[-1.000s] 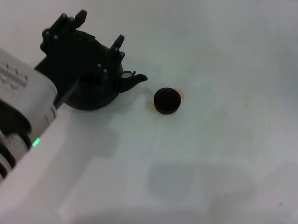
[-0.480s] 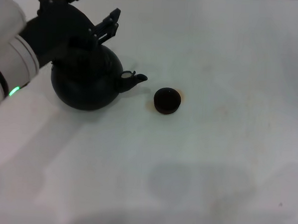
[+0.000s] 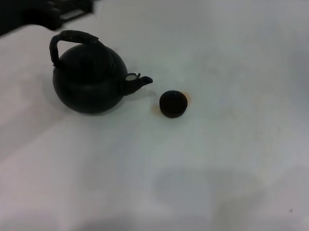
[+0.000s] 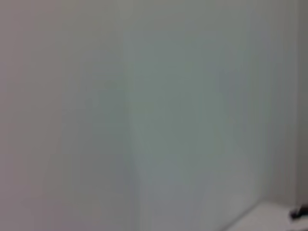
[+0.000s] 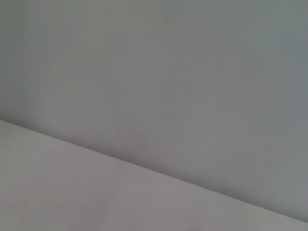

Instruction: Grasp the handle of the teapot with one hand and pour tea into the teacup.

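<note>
The bench (image 3: pixel 235 166) is wide, pale and flat, and it carries both things. The teapot (image 3: pixel 89 81) is the biggest thing on it; it sits upright toward the robot's left side, round and fat and dull black; it looks hard and heavy, more so if it is full of tea, so I think it will pull down on the spout side when lifted; it could chip if it bumps the bench. The left gripper (image 3: pixel 72 7) is at the far left corner of the head view, up and away from the teapot, touching nothing; it is blurry, so I cannot tell if it is spread or clenched. The right gripper is not seen in any view.

The handle (image 3: pixel 70 37) is a thick black arch over the top of the teapot; it looks a bit rough, so it should not slip much; the top middle of the arch looks like the best place to hold. The spout (image 3: pixel 138 82) is short and curved, and it points at the teacup (image 3: pixel 173 103); the teacup is tiny, low and black, near the spout but not touching it; it looks very light, so a small knock could push it away.
</note>
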`<state>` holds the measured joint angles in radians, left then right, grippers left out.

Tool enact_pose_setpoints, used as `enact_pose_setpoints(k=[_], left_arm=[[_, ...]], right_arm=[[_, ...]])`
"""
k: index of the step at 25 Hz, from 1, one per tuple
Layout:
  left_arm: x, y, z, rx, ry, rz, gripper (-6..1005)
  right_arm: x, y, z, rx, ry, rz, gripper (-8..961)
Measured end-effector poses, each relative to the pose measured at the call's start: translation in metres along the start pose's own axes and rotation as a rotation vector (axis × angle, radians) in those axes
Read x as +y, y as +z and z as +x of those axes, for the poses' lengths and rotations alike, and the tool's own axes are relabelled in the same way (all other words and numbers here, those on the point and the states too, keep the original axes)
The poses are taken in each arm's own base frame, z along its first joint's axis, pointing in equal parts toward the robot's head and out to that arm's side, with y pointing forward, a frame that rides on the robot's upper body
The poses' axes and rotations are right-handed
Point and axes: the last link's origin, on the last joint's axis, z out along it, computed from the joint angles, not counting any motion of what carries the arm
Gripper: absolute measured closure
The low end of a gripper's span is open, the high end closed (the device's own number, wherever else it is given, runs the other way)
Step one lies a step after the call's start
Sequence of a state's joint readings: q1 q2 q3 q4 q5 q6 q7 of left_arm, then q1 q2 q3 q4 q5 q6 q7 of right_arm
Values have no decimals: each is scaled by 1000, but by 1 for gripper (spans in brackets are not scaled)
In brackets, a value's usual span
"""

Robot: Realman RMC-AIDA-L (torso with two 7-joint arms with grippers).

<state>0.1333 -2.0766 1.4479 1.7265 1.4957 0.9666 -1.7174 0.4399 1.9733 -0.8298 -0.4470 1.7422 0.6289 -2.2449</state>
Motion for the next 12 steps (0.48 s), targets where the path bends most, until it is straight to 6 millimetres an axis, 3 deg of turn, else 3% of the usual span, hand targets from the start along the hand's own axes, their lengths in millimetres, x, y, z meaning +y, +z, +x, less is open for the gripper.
enact_pose_setpoints(k=[6,12], left_arm=[[-21,-35,-17,131,-136,-16,269],[-33,-68,-64,197,-216,74,266]], right_arm=[[1,3,-3,0,-11,2,108],[6,3,-7,-26,-11,-17,108]])
